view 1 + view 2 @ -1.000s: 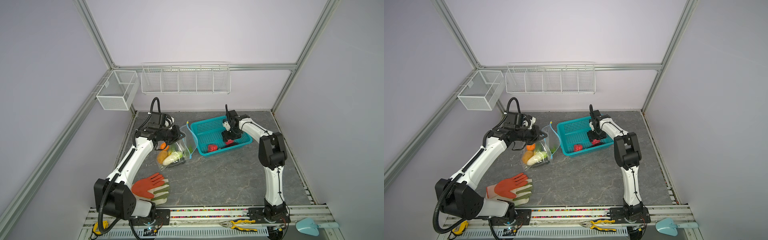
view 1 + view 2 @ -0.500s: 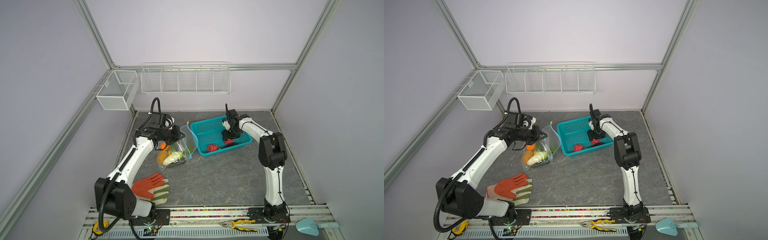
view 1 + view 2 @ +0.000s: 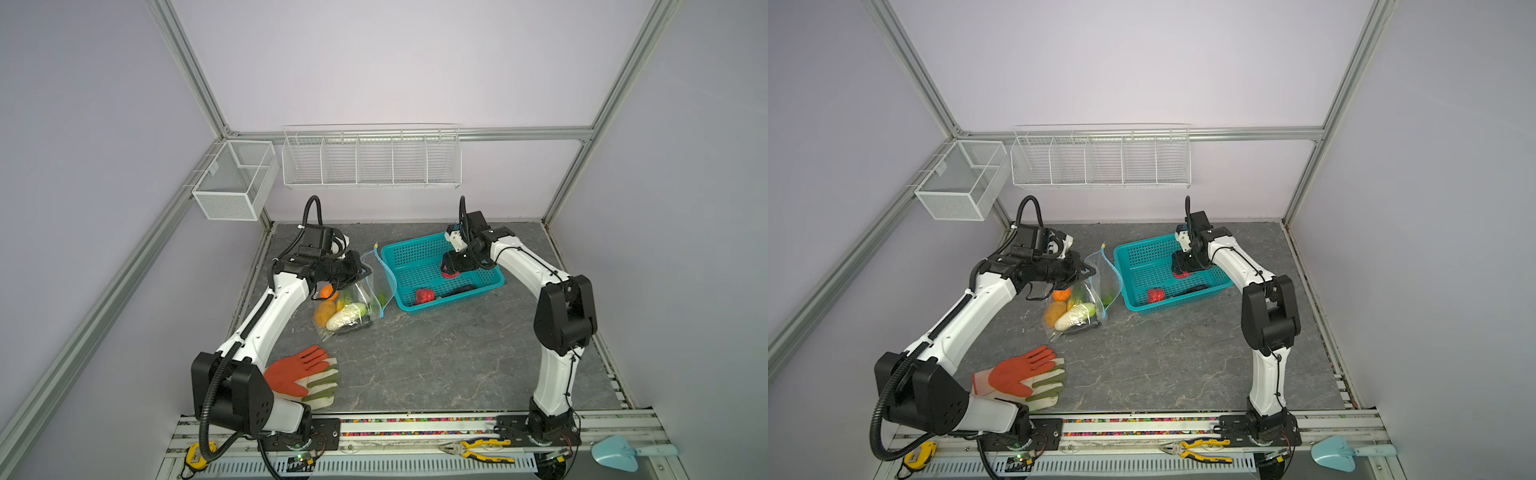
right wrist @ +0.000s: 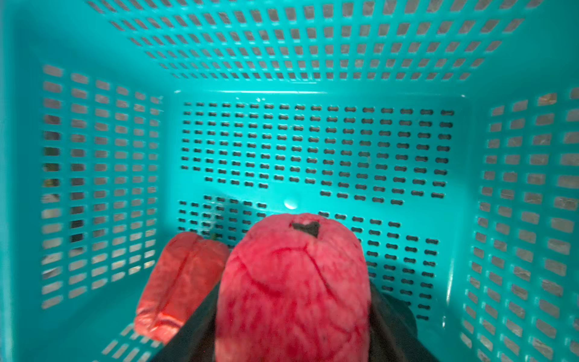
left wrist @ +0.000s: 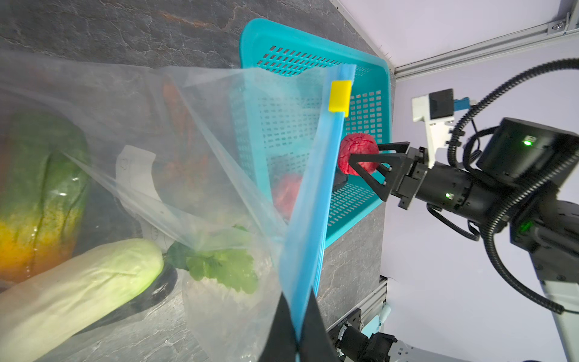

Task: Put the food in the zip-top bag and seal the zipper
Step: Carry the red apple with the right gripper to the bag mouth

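The clear zip-top bag (image 3: 357,299) stands open left of the basket, with orange, yellow-brown, white-green and green food (image 3: 340,316) inside. My left gripper (image 5: 297,316) is shut on the bag's light-blue zipper (image 5: 316,203) and holds that edge up; the yellow slider (image 5: 339,95) sits at the far end. My right gripper (image 4: 291,313) is shut on a round pink-red fruit (image 4: 294,288) and hangs inside the teal basket (image 3: 415,249). Both top views show this fruit (image 3: 1181,273) at the fingertips. A red pepper (image 3: 424,295) and a dark piece (image 3: 461,289) lie on the basket floor.
Orange-and-green gloves (image 3: 303,374) lie near the left arm's base. Pliers (image 3: 478,449), a blue trowel (image 3: 615,453) and a yellow tape measure (image 3: 193,453) rest along the front rail. White wire baskets (image 3: 370,162) hang on the back wall.
My right gripper has narrowed onto the pink-red fruit and risen slightly in the basket. The left arm and the bag have kept still.
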You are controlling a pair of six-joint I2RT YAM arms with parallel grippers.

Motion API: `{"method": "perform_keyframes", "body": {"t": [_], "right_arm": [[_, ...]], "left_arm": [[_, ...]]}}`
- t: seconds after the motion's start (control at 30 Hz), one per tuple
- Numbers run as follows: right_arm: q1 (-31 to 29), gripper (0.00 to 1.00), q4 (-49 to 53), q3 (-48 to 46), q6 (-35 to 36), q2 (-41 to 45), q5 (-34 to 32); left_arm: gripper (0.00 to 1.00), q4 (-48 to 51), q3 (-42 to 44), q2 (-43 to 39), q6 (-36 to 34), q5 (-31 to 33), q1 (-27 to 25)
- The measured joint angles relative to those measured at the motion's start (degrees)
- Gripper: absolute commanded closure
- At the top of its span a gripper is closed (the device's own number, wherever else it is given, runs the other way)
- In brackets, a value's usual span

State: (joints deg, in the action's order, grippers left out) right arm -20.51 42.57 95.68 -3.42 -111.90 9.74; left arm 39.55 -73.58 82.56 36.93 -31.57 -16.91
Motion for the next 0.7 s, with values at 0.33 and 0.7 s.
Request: {"method": "perform_keyframes", "body": {"t": [0.33, 0.7], "right_arm": [[-7.96, 0.41, -6.69, -0.96, -2.49, 8.0, 7.43], [-16.61, 0.41, -16.81, -4.09, -5.25, 12.96, 14.23]], "left_arm": [[1.0, -0.07, 0.0, 0.74, 0.37, 0.07, -0.48], [1.0, 0.92, -1.05, 0.61, 0.39, 0.26, -0.52]]}}
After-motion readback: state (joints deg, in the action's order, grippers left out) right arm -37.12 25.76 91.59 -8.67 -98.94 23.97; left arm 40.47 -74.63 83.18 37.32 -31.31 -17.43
